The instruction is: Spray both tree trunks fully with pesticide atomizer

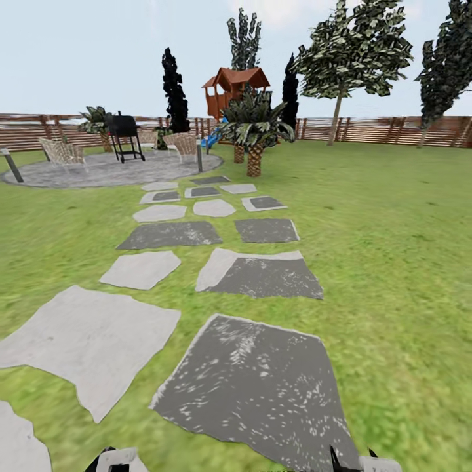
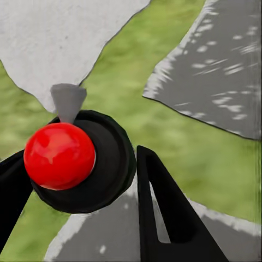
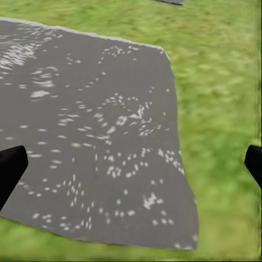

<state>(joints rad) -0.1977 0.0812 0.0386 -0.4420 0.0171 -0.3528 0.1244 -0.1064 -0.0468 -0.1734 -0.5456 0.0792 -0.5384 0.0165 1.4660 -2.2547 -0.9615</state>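
- Left claw (image 2: 82,180): two black fingers (image 2: 164,213) sit either side of a black round-bodied sprayer (image 2: 109,164) with a red ball top (image 2: 59,155) and a small grey cone nozzle (image 2: 68,101). The fingers look pressed against its sides, so I read it as pinched and carried. This seems to be the pesticide sprayer the task wants, already off the grass.
- The nozzle points out sideways, across the grip; held that way it should aim to the side of where the arm points, which matters for spraying a trunk later.
- Right claw (image 3: 131,164): only the two dark fingertips show, at opposite edges of the right wrist view, spread wide with nothing between them. Probably kept free because one hand is enough for the sprayer.
- Under both claws: a dark grey stepping stone (image 3: 93,142), a pale stone (image 2: 60,38) beside it, and green lawn (image 1: 393,275) between.
- Head view: both wrists sit low at the bottom edge, tucked for travel, I judge. The stone path (image 1: 262,272) runs ahead to a round paved patio (image 1: 105,170) with a black grill (image 1: 124,134) and wicker chairs (image 1: 62,152).
- Farther out: a short palm (image 1: 254,131), a red playhouse (image 1: 233,88), dark slim trees, the slatted wooden fence (image 1: 380,129).
- A leafy tree with a bare leaning trunk (image 1: 337,118) stands well off at the right by the fence; possibly a target. Spraying not yet begun.
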